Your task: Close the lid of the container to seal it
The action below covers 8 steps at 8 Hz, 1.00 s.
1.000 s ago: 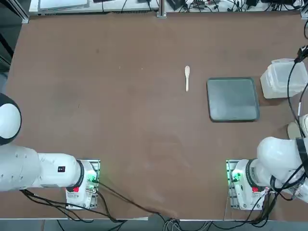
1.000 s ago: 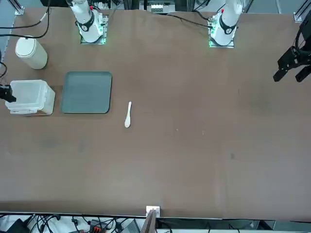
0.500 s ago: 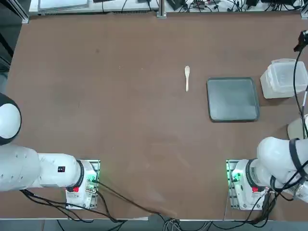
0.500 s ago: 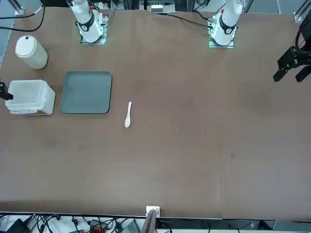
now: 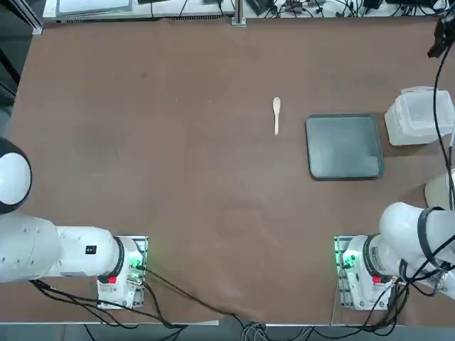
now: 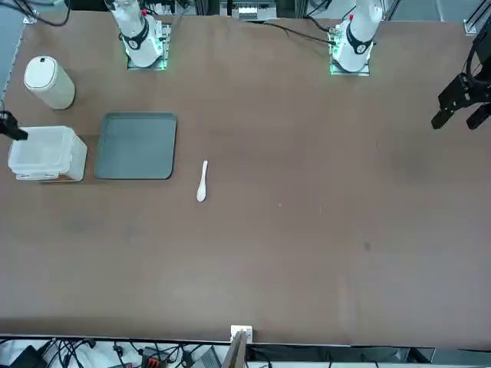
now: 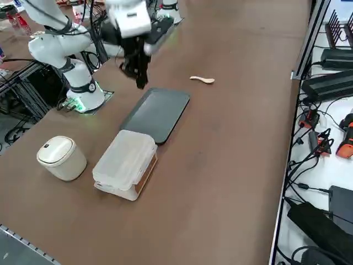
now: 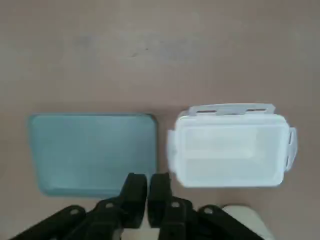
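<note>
The container (image 7: pixel 126 164) is a small white translucent box near the table's right edge, beside the grey tray. Its lid (image 8: pixel 229 144) lies flat on top of the box, with the side tabs sticking out. The box also shows in the top view (image 5: pixel 419 116) and in the front view (image 6: pixel 46 153). My right gripper (image 7: pixel 140 81) hangs high above the table with nothing in it, its fingers (image 8: pixel 136 187) shut. It is well apart from the container, and it shows only at the picture edge in the top view (image 5: pixel 439 44) and the front view (image 6: pixel 9 126).
A dark grey flat tray (image 5: pixel 344 145) lies just inboard of the container. A small white spoon (image 5: pixel 276 114) rests further toward the table's middle. A white round canister (image 7: pixel 60 157) stands between the container and my right arm's base (image 5: pixel 366 273).
My right gripper has drawn up and away from the container, toward the table's far side. The container, tray and spoon have not moved.
</note>
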Each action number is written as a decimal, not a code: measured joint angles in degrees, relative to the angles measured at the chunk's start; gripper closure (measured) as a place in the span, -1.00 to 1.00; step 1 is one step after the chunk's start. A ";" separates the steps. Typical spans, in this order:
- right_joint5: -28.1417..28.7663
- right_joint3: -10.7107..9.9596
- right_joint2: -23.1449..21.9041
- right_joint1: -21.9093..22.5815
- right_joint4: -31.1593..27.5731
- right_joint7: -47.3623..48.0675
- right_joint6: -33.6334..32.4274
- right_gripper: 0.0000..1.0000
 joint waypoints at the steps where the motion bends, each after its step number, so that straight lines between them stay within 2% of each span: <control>1: 0.04 3.28 -0.35 0.05 2.36 3.80 -2.91 0.67; 3: 0.16 8.24 -0.37 0.11 4.45 8.73 -4.76 0.01; 4: 1.23 9.41 -0.35 0.11 4.92 11.07 -5.09 -0.33; 6: 3.07 10.06 -0.21 0.07 7.51 13.73 -5.45 -0.99; 7: 3.23 9.90 -0.05 0.74 9.26 13.94 -5.62 -1.00; 8: 3.23 6.77 0.14 4.76 10.25 14.39 -5.56 -1.00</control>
